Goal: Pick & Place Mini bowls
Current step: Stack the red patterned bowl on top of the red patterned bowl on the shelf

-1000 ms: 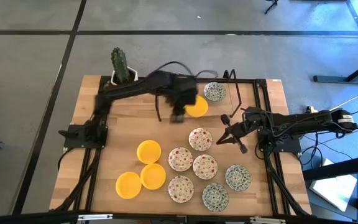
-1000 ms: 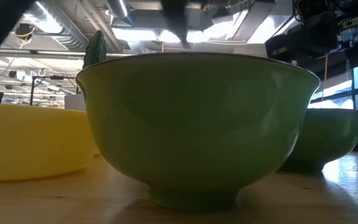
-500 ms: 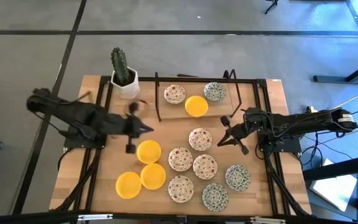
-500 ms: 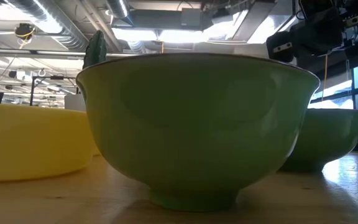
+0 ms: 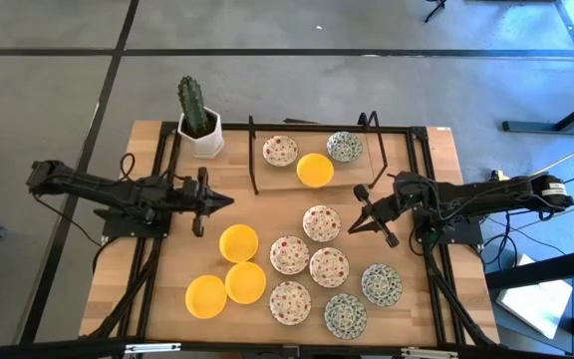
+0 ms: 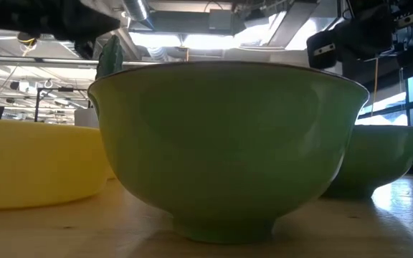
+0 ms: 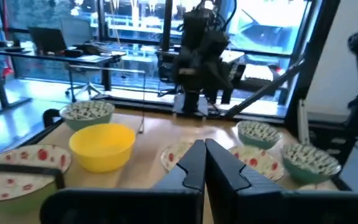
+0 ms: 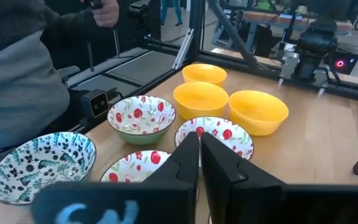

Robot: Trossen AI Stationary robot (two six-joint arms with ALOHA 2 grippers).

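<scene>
The high view looks straight down from well above the tabletop (image 5: 167,289), taking in both arms and the floor around it. The low view sits at board level, pressed close to a green-sided bowl (image 6: 228,143) that fills most of the picture, facing the ceiling lights beyond. The left wrist view looks forward past the left tool (image 7: 205,163) across the tabletop to the right arm, probably the dark mass ahead. The right wrist view looks past the right tool (image 8: 199,158) toward three yellow bowls (image 8: 201,98), which the high view shares.
</scene>
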